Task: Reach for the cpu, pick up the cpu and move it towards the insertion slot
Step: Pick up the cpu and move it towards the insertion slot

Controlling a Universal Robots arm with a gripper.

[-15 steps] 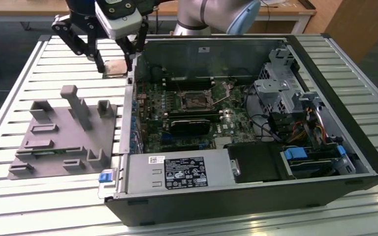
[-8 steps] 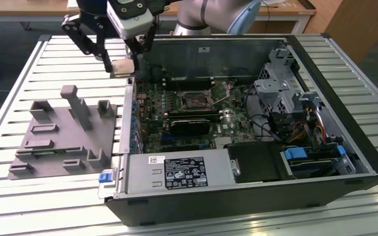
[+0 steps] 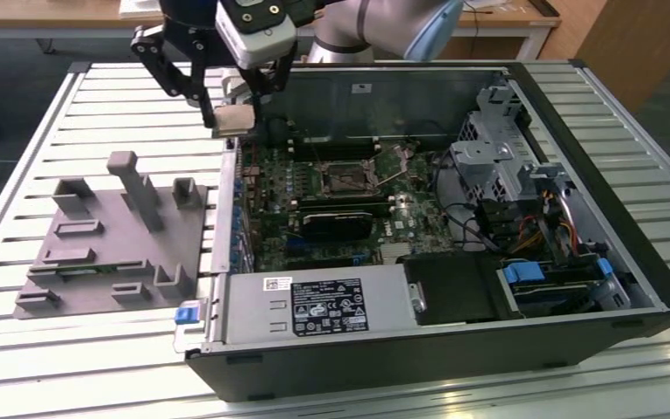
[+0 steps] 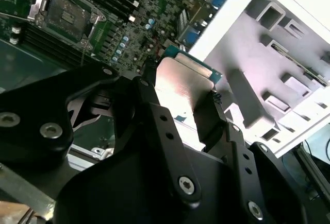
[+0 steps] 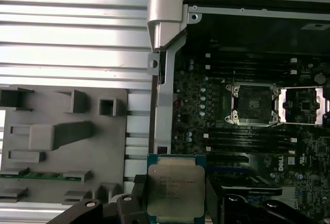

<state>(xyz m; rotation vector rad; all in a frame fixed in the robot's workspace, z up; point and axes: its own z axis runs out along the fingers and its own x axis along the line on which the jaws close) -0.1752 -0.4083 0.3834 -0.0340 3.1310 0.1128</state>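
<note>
The ribbed metal table (image 3: 32, 131) carries an open computer case (image 3: 614, 175) and a grey moulded fixture plate (image 5: 62, 136); the black claw (image 5: 172, 203), its base cut off, is clamped on the cpu (image 5: 174, 190), a flat silvery square held above the case edge; the insertion slot (image 5: 252, 103), metal-framed with a dark centre, lies well apart.

The cpu's (image 5: 175, 190) side edges sit hidden behind the fingers (image 5: 135, 206); the fixture (image 5: 62, 147) is cut off at the frame edge.

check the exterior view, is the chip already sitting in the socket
No, the chip hangs in the gripper above the case's edge, apart from the socket.
</note>
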